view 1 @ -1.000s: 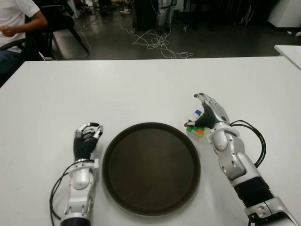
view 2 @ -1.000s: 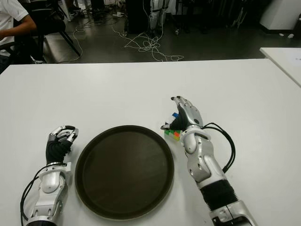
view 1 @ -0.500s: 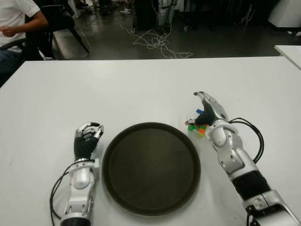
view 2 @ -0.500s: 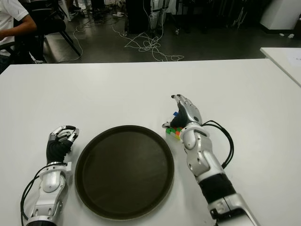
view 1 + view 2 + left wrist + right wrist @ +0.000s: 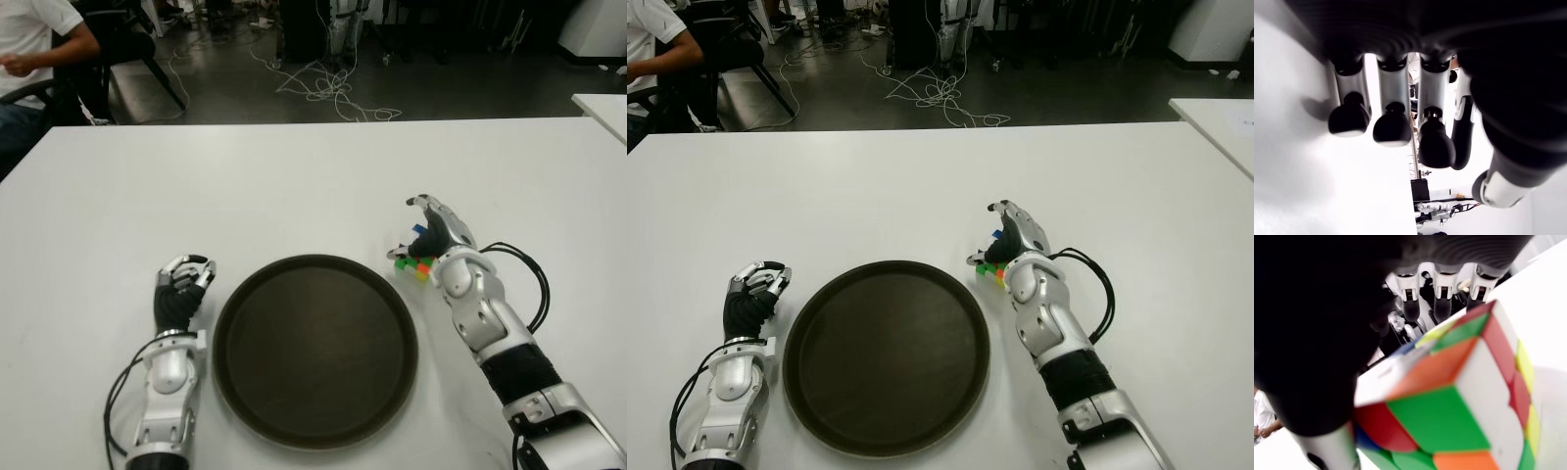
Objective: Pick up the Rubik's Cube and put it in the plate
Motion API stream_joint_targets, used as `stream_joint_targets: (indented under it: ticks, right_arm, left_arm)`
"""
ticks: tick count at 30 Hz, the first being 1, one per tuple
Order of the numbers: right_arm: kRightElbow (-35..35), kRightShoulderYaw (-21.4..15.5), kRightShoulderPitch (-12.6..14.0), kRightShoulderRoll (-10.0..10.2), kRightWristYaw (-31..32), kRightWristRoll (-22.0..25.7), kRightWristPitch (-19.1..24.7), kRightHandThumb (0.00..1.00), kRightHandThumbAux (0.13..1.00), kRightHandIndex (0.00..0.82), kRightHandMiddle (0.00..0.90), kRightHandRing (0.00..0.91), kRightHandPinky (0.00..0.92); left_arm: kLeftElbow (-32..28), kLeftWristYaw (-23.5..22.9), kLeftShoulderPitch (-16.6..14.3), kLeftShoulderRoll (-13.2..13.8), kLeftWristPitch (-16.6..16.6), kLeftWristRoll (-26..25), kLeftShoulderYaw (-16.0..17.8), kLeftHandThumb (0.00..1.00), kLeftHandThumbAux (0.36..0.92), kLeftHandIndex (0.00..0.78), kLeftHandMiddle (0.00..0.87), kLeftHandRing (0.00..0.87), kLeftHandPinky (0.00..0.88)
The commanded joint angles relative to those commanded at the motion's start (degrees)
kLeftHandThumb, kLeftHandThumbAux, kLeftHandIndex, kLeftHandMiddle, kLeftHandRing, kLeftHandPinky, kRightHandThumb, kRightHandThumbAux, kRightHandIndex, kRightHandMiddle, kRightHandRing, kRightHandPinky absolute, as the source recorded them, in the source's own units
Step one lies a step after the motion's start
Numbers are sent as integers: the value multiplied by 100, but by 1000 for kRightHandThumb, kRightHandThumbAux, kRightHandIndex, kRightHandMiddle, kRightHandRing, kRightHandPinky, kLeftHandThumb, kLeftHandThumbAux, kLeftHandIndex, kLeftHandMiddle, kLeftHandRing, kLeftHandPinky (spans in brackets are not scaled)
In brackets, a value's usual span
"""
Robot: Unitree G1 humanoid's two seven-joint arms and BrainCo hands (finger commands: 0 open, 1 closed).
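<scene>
Green, orange, red and yellow stickers are most of what shows of the Rubik's Cube (image 5: pixel 413 264), since the right hand (image 5: pixel 437 233) arches over it and hides its top and far side from the head camera. It sits on the white table (image 5: pixel 294 186), just off the plate's rim at about two o'clock from the plate's centre, not in the plate. The right wrist view fills with the cube: a green square in the middle, orange above and below it, red along the edge, yellow round the corner, with a bit of blue tucked behind. In that view the fingers (image 5: pixel 1442 289) hang past the far side of the cube and a dark mass of the hand looms on the near side, so the hand is cupped round it; whether the fingers actually press the cube I cannot tell.

The plate (image 5: pixel 315 351) is round, dark brown, with a raised rim. At ten o'clock from it shows the left hand (image 5: pixel 180 290), fingers curled inward with nothing in them.

Beyond the table's far edge is a dark floor with a tangle of pale cables (image 5: pixel 328 83). A person (image 5: pixel 34 39) in a white shirt is seated at ten o'clock, cut off by the frame. A second white tabletop (image 5: pixel 605 110) pokes in at two o'clock.
</scene>
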Motion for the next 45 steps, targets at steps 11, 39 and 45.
stream_joint_targets:
  ticks: [11, 39, 45]
  right_arm:
    - [-53, 56, 118, -27, -135, -26, -83, 0, 852, 120, 0, 27, 58]
    - [-615, 109, 585, -113, -138, -174, 346, 0, 827, 0, 0, 20, 57]
    - [-639, 87, 679, -141, -181, -140, 339, 0, 815, 0, 0, 14, 54]
  left_arm:
    - [-7, 27, -16, 26, 19, 38, 2, 717, 699, 446, 810, 826, 816]
    - [-87, 3, -46, 22, 60, -16, 58, 718, 699, 446, 816, 831, 820]
    - [-87, 55, -65, -13, 23, -41, 101, 717, 699, 446, 816, 831, 822]
